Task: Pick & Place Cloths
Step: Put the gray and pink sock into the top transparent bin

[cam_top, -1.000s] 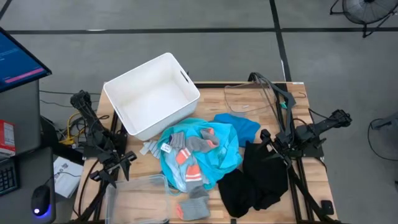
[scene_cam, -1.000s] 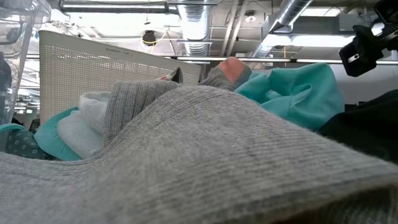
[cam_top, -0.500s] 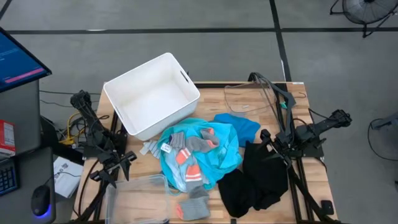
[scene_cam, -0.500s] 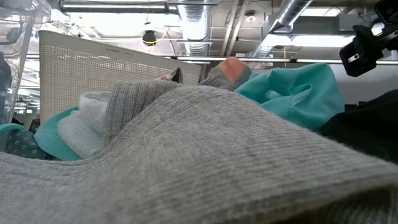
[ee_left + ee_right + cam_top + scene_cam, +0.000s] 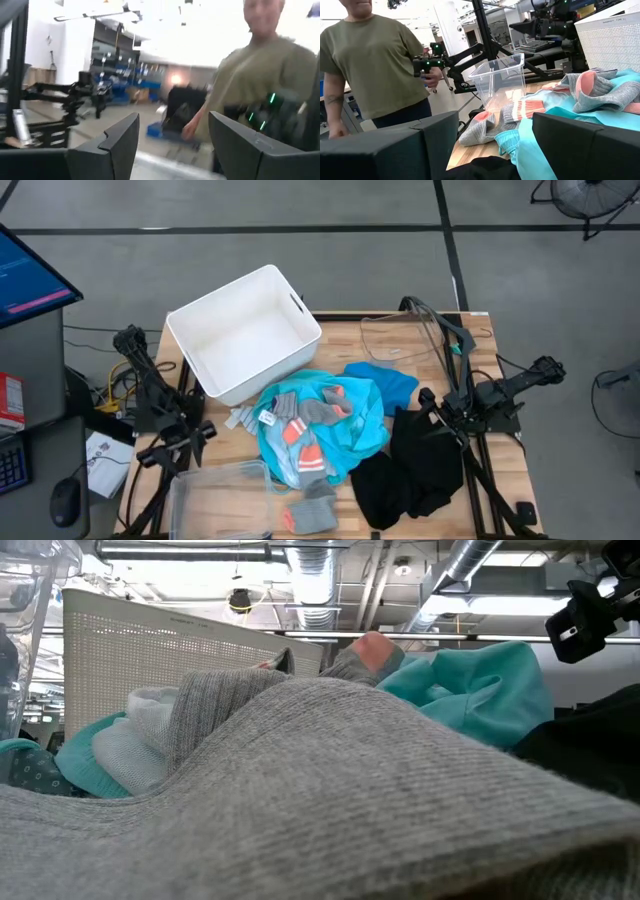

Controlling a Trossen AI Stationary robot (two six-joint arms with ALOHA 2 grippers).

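Grey concrete floor with dark tape lines surrounds the wooden tabletop [image 5: 500, 470], seen from above. At the far left, inside the tabletop edge, the left end effector [image 5: 190, 438] hangs beside its dark arm, near the clear plastic tub [image 5: 215, 500] at the front left corner; in its wrist view its two dark fingers [image 5: 117, 142] stand apart with nothing between them, and a person in an olive shirt [image 5: 250, 75] shows beyond. Behind it sits the white rigid plastic bin [image 5: 243, 332], tilted at an angle to the tabletop's edges. Just in front of the bin lies the heap of cloths: a turquoise shirt [image 5: 350, 430] with small grey-and-orange socks [image 5: 305, 425] lying on top of it, and one more grey sock [image 5: 312, 510] apart at the front edge, beside the tub. A blue shirt [image 5: 390, 383] touches the turquoise one on its right rear side. Right of these, large black clothes [image 5: 415, 470] spread toward the front. The right end effector [image 5: 425, 402] sits at the rear edge of the black clothes; its wrist view shows its fingers [image 5: 580, 145] spread wide, holding nothing, facing the socks and turquoise shirt. A second clear tub [image 5: 400, 345] stands at the rear right.
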